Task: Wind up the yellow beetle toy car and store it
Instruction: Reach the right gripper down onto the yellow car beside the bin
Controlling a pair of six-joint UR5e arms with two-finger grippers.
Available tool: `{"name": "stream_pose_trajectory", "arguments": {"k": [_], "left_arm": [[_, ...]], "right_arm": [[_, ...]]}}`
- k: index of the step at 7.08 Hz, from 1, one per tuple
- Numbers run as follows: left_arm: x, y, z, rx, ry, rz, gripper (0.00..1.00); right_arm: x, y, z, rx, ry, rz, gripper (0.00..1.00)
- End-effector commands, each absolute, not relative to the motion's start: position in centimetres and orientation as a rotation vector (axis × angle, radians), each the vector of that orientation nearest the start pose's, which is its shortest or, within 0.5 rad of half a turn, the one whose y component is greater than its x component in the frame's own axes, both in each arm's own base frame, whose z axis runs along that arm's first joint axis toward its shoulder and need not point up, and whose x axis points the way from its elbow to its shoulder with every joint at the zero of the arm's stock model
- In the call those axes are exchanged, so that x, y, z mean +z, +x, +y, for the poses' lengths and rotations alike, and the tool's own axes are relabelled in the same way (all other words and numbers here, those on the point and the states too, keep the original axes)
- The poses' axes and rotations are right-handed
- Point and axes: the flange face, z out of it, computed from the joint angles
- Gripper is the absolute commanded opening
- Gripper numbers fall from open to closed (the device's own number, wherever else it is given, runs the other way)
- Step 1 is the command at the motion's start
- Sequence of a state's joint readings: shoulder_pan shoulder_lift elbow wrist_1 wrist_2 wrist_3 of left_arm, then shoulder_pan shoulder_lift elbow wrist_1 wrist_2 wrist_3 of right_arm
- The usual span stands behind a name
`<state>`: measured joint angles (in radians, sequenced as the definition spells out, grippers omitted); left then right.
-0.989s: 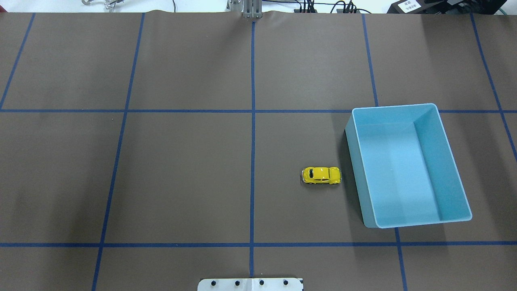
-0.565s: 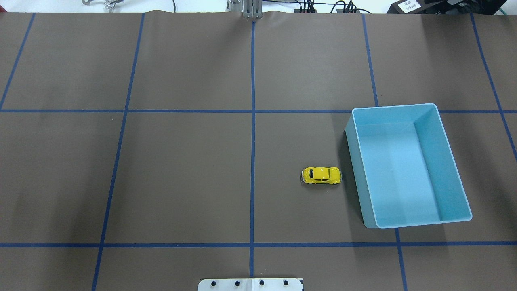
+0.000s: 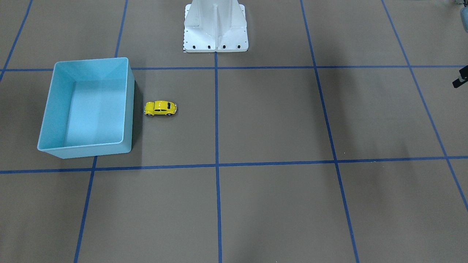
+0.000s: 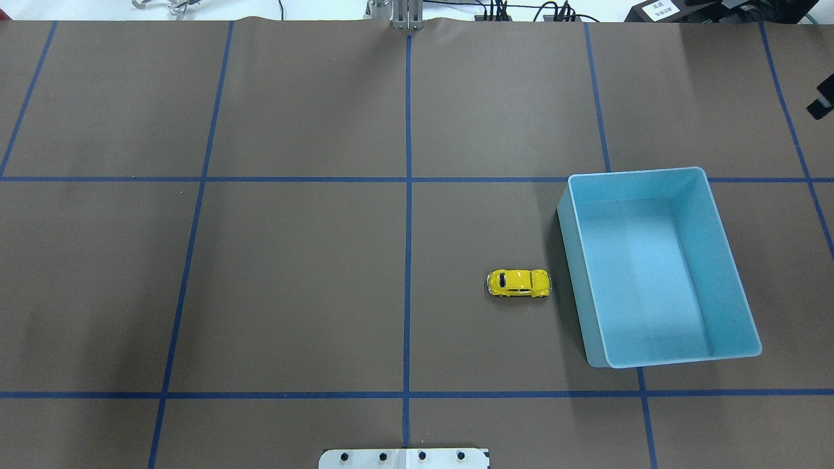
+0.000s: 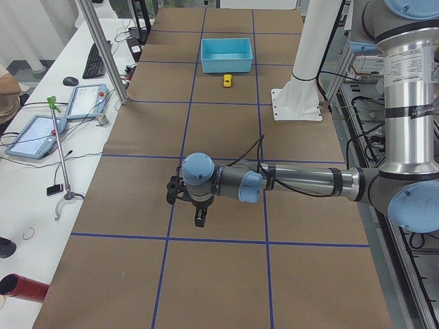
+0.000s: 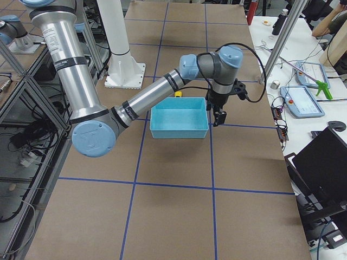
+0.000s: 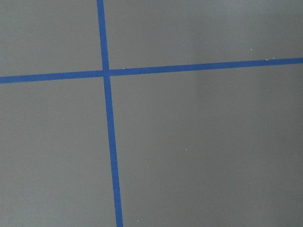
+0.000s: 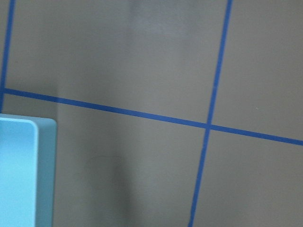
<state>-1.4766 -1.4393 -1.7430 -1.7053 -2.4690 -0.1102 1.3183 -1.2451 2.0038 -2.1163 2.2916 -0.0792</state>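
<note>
The yellow beetle toy car (image 4: 518, 283) stands on its wheels on the brown table cover, just left of the light-blue bin (image 4: 717, 260), which is empty. It also shows in the front-facing view (image 3: 160, 108) beside the bin (image 3: 47, 109). My right gripper (image 6: 217, 120) hangs above the table beyond the bin's far side; only a dark tip (image 4: 821, 104) shows overhead. My left gripper (image 5: 199, 218) hovers over the table's left end, far from the car (image 5: 228, 81). I cannot tell whether either is open or shut. The right wrist view shows only a bin corner (image 8: 21, 175).
The white robot base (image 3: 215, 29) stands at the table's near middle edge. Blue tape lines divide the brown cover. Metal poles (image 6: 282, 38) and tablets (image 6: 301, 100) stand along the operators' side.
A dark tip of my right gripper has come into the overhead view at its right edge. The car and the bin have not moved.
</note>
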Motion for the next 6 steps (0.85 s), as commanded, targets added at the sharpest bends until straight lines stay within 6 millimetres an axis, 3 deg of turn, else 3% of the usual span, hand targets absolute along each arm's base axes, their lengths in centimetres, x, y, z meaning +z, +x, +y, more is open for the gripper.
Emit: {"name": "stream_pose_trajectory", "arguments": {"k": [1,3,4,6], "left_arm": [[61.3,-1.3,-44.8,0.063,0.067,0.907,1.00],[61.4,-1.4,-44.8,0.060,0.065,0.906,1.00],[61.5,-1.4,-44.8,0.059,0.064,0.906,1.00],[61.8,-1.4,-44.8,0.057,0.060,0.905,1.00]], "right_arm": [[25.2,-15.3,-47.1,-0.605,0.278,-0.790,1.00],[20.9,-22.6,-40.3,-0.901,0.424,-0.726,1.00],[20.8,-26.5,-38.4,-1.060,0.486,-0.653,1.00],[23.5,-34.8,-39.9,-1.203,0.616,-0.659,1.00]]}}
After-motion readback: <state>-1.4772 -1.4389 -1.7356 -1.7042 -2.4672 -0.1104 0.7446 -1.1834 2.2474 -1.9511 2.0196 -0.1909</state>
